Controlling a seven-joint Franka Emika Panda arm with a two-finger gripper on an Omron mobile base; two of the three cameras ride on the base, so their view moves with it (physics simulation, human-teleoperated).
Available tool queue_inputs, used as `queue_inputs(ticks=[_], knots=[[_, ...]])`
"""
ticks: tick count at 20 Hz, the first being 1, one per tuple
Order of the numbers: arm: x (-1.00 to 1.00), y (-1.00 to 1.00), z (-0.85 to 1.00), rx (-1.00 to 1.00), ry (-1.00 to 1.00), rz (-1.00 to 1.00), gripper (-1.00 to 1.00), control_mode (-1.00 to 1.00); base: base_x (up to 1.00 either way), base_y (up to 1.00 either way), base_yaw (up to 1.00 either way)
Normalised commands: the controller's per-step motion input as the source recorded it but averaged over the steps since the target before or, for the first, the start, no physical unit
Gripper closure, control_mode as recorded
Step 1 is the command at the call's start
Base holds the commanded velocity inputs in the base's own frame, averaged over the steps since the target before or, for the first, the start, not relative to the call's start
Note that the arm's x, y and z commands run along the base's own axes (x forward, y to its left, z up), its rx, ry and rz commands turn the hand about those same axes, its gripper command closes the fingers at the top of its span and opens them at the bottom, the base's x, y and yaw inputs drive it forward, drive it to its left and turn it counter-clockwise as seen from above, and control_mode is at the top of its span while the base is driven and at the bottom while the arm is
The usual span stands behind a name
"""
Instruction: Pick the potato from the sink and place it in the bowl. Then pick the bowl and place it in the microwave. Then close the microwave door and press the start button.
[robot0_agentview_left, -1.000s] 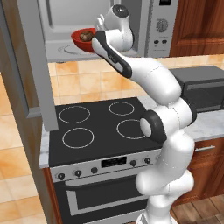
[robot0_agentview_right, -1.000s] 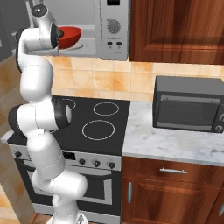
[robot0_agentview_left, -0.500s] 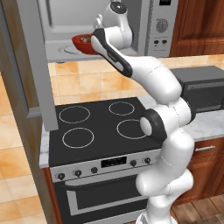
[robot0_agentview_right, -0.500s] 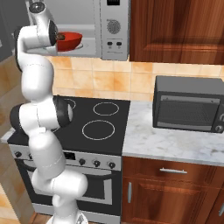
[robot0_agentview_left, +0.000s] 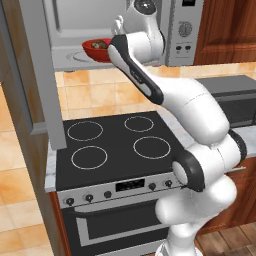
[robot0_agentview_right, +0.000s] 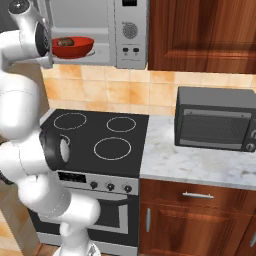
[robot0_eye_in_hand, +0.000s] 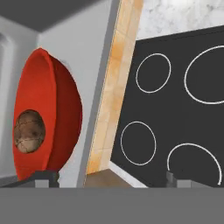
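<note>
I see the jaws (robot0_eye_in_hand: 113, 177) spread wide, gripping nothing; both dark tips show at the bottom of the hand view, well apart. The red bowl (robot0_eye_in_hand: 43, 116) sits just off one tip, its rim close beside that finger, with the potato (robot0_eye_in_hand: 29, 131) lying inside it. From the base views, the bowl (robot0_agentview_right: 74, 46) rests on the floor of the open microwave (robot0_agentview_right: 100, 35), potato (robot0_agentview_left: 101, 44) in it. Beyond the other tip lies the black stove top (robot0_eye_in_hand: 175, 100).

The arm hides the bowl's (robot0_agentview_left: 94, 48) right side, and the potato (robot0_agentview_left: 101, 44) shows partly.
</note>
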Motion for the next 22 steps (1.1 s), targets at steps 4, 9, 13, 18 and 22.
queue_inputs(ticks=[4, 9, 13, 18, 22], knots=[[-1.00, -0.44, -0.51, 0.07, -0.06, 0.01, -1.00, -1.00, 0.00, 0.00, 0.00], [-1.00, -0.36, -0.48, 0.04, -0.09, 0.18, -1.00, -1.00, 0.00, 0.00, 0.00], [-1.00, -0.02, -0.18, 0.02, -0.21, 0.40, -1.00, -1.00, 0.00, 0.00, 0.00], [-1.00, 0.00, 0.19, 0.06, -0.23, 0.43, -1.00, -1.00, 0.00, 0.00, 0.00], [-1.00, 0.00, 0.70, 0.03, -0.16, 0.31, -1.00, -1.00, 0.00, 0.00, 0.00]])
